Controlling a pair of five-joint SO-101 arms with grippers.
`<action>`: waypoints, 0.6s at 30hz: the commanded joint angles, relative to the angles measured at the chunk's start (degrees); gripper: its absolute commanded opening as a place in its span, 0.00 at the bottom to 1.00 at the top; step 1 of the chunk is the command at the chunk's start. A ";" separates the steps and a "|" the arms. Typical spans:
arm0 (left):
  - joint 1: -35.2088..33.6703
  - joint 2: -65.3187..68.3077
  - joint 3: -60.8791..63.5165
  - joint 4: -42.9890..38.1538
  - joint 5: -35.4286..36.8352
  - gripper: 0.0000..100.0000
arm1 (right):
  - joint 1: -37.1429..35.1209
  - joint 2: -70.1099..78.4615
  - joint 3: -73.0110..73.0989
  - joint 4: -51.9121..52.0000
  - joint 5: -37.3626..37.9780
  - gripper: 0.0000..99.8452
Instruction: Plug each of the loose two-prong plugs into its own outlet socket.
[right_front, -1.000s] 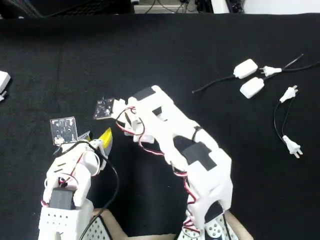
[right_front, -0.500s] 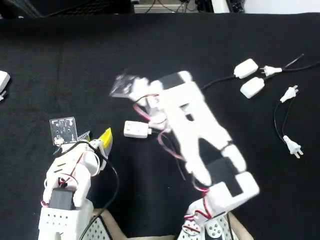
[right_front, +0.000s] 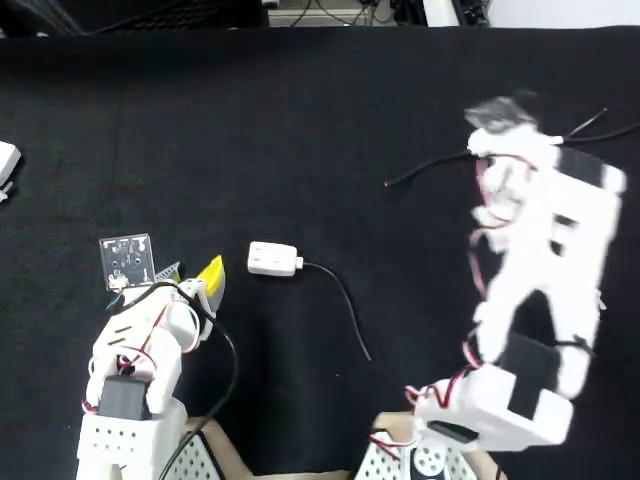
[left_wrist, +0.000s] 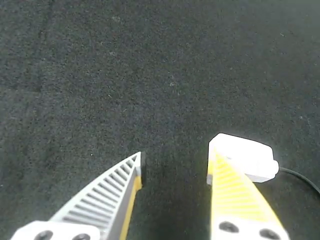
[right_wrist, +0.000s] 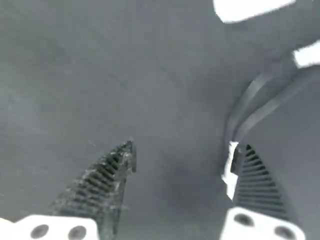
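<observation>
A white outlet socket (right_front: 273, 259) lies flat on the black table left of centre, its black cord (right_front: 340, 305) trailing toward the front. My left gripper (right_front: 190, 272) stands open just left of it; in the left wrist view the socket (left_wrist: 245, 157) sits right beside the yellow fingertip (left_wrist: 220, 172), outside the gap of the gripper (left_wrist: 175, 157). My right gripper (right_front: 500, 115) is blurred at the far right, above more cords. In its wrist view the gripper (right_wrist: 182, 152) is open and holds nothing, with a white socket (right_wrist: 250, 7) and black cords (right_wrist: 255, 105) beyond it.
The right arm (right_front: 545, 250) covers much of the right side of the table. A black cord end (right_front: 425, 168) pokes out left of it. A white object (right_front: 5, 165) sits at the left edge. A small camera board is mounted on the left arm.
My right arm has swung from left of centre to the far right, leaving the white socket and its cord on the table. The left arm has not moved.
</observation>
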 joint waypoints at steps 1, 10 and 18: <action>0.40 0.09 0.92 0.18 -0.18 0.22 | 9.49 -2.42 -1.63 -3.25 5.54 0.31; 0.40 0.09 0.92 0.18 -0.18 0.22 | 20.31 12.18 -4.53 -12.75 14.95 0.31; 0.48 0.09 0.92 -0.09 -0.09 0.22 | 20.84 29.32 -21.14 -1.23 15.47 0.31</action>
